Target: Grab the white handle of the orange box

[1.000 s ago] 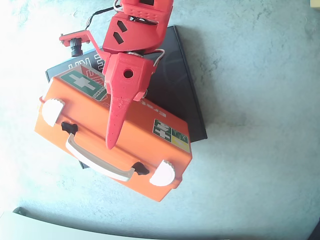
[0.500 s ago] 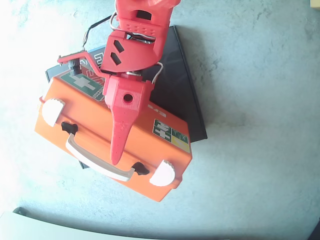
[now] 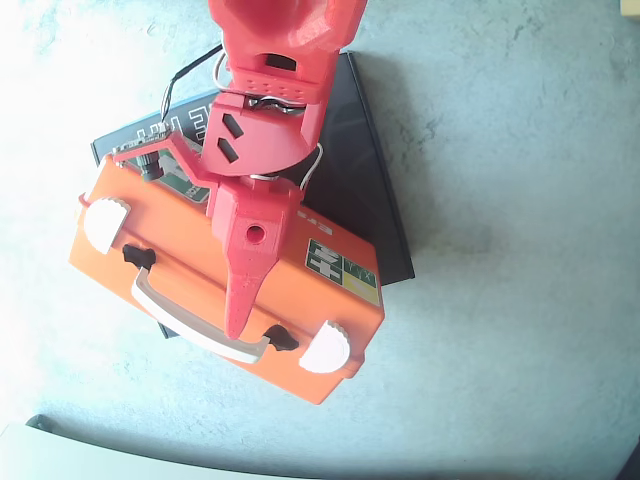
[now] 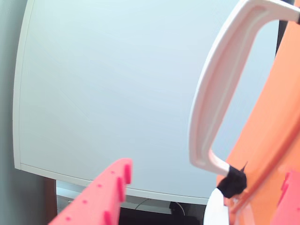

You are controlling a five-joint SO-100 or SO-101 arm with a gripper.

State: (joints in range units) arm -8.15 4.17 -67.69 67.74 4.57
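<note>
A flat black box (image 3: 365, 190) lies under the orange box (image 3: 180, 285) on a pale grey table (image 3: 520, 300), showing at the orange box's 1 to 3 o'clock side in the overhead view. A pale board edge (image 3: 100, 455) crosses the picture's 7 o'clock corner. The red arm comes in from 12 o'clock and covers the middle of the orange box's top, including part of the cross sticker at its 11 o'clock end; a small black camera (image 3: 150, 168) on a red bracket juts toward 9 o'clock.

The orange box is bright and rectangular, lying slantwise left of centre, with a green-and-white cross sticker (image 3: 343, 269) near its 4 o'clock end and two round white latches (image 3: 104, 224) on its front face. The white handle (image 3: 190, 325) is a slim, slightly bowed bar between two black mounts, running along that face toward 7 o'clock.

The gripper (image 3: 235, 332) points down toward 6 o'clock, its tip over the handle just left of the right-hand mount. In the wrist view the fingers stand apart: one red finger (image 4: 101, 197) at 7 o'clock, the other barely showing at 4 o'clock, with the handle (image 4: 211, 108) between them, untouched.

The second finger is mostly cut off, and whether the tip touches the handle cannot be told.
</note>
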